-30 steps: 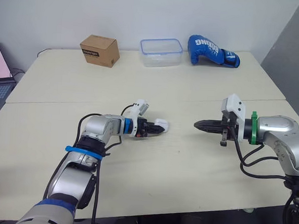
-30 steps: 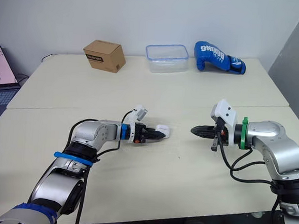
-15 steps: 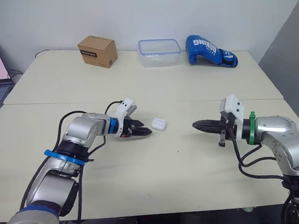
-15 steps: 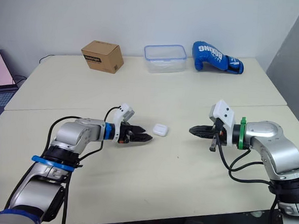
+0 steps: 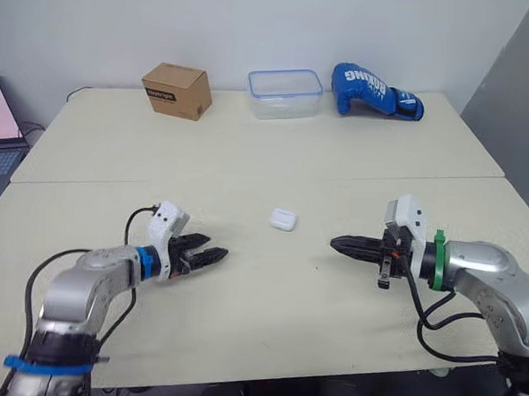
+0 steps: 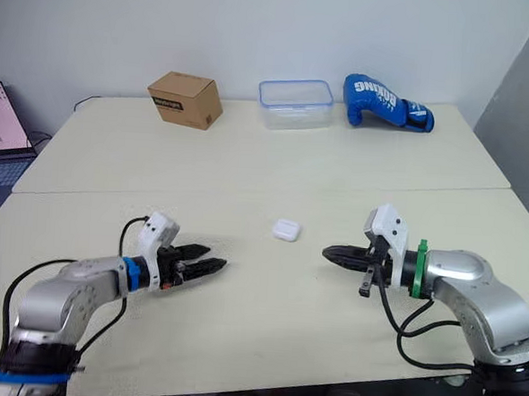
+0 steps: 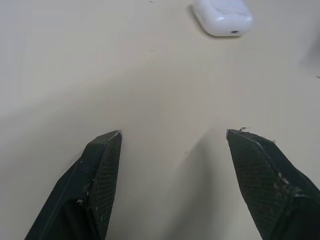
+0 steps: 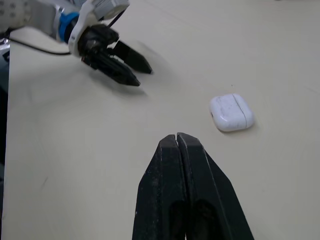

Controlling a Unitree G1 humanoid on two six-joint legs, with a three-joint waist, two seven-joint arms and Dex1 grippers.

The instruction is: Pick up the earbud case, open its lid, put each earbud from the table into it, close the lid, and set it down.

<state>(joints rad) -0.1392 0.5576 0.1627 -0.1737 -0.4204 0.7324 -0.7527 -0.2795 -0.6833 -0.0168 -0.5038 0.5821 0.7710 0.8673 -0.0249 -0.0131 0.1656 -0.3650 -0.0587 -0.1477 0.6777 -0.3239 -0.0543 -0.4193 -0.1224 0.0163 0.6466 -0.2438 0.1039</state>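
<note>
I see a white earbud case [image 5: 283,219] on a pale cream worktop [image 5: 249,161]. The left claw [image 5: 211,251] is black, its fingers [image 7: 100,170] finely cross-hatched, with a blue band [image 5: 142,262] behind it. The right claw [image 5: 335,244] is black with a green band [image 5: 438,259]. On the far side I see a brown cardboard box [image 5: 175,89], a clear tub [image 5: 284,92] rimmed in blue and a blue boxing glove [image 5: 374,90] lettered in white.
</note>
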